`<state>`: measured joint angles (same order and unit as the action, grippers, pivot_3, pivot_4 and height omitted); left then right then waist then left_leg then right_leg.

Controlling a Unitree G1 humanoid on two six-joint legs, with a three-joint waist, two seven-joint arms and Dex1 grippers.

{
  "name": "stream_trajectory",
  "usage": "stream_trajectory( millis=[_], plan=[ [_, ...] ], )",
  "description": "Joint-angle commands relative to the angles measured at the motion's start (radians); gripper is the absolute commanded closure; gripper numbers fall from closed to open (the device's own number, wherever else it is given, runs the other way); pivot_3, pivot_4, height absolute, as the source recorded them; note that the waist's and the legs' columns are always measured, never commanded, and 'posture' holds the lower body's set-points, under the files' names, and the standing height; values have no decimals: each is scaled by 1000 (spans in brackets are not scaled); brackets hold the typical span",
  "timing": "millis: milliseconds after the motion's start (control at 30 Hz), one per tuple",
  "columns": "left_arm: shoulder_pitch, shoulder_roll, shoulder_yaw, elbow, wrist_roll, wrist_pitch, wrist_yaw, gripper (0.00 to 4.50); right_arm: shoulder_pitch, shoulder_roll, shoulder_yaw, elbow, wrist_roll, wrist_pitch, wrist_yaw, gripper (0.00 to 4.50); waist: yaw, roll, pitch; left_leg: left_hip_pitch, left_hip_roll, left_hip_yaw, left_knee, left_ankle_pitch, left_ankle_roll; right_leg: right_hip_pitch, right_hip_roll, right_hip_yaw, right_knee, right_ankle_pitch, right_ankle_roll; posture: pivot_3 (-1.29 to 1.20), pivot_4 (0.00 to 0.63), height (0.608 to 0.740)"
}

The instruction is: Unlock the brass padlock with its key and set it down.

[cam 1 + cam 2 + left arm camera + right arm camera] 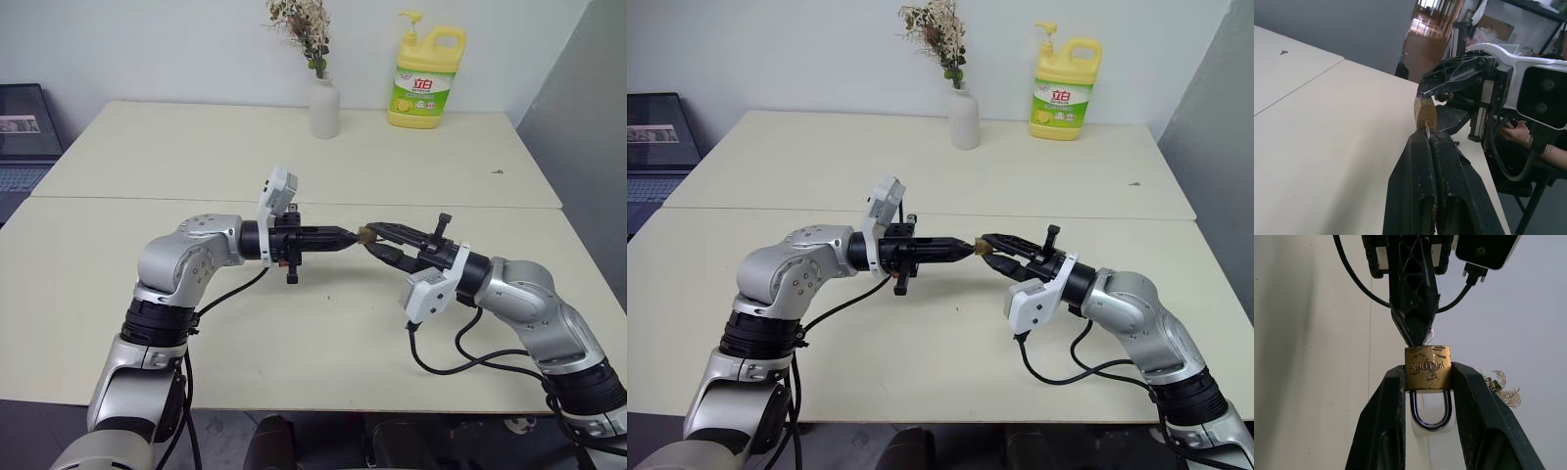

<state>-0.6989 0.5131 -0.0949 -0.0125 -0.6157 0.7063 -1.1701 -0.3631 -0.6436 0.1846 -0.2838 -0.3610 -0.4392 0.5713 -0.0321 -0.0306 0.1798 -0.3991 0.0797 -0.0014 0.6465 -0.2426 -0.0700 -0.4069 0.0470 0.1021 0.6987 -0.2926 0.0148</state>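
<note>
Two grippers: both meet in mid-air above the table (118, 294), tip to tip, mine on the left coming in from 9 o'clock, mine on the right from 4 o'clock.
Right gripper (1427, 377): my fingers (1382, 431) are clamped on the two narrow side edges of the padlock (1428, 368), with the brass body squeezed between the pads.
Left gripper (1426, 142): my fingers are pressed fully together, nipping the key (1426, 130) at its head.
Padlock place: held clear of the table, between the two gripper tips, near the middle of the near table.
Padlock pointing: its keyhole end faces my left gripper at 9 o'clock; the shackle (1431, 412) trails back toward my right wrist at 3 o'clock.
Long axis: roughly level, running from shackle to keyhole along the line of both grippers.
Shackle state: both legs look seated in the body, so I judge it locked.
Step in hand: key at or in the keyway; how deep it sits I cannot tell.
Next move: I judge it calls for a roll of my left wrist about the key's own line, while my right holds the body firm.
Risk: a twist off that line could slip the thin key from my pinch.
</note>
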Motion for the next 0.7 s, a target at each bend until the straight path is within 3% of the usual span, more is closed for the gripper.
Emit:
stream_trajectory(
  millis=[33,700],
  plan=[
    [0,4,-23,-55,41,-106,-36,4500,-5,3,-8,-34,24,-1,5,3566,0,0,0,0,0,0,0,0,0,0,0,0,0,0,0,0,150,740],
    [63,25,-80,-37,302,-664,-108,4500,-8,19,-11,-35,44,27,20,3566,0,0,0,0,0,0,0,0,0,0,0,0,0,0,0,0,150,740]
  ],
)
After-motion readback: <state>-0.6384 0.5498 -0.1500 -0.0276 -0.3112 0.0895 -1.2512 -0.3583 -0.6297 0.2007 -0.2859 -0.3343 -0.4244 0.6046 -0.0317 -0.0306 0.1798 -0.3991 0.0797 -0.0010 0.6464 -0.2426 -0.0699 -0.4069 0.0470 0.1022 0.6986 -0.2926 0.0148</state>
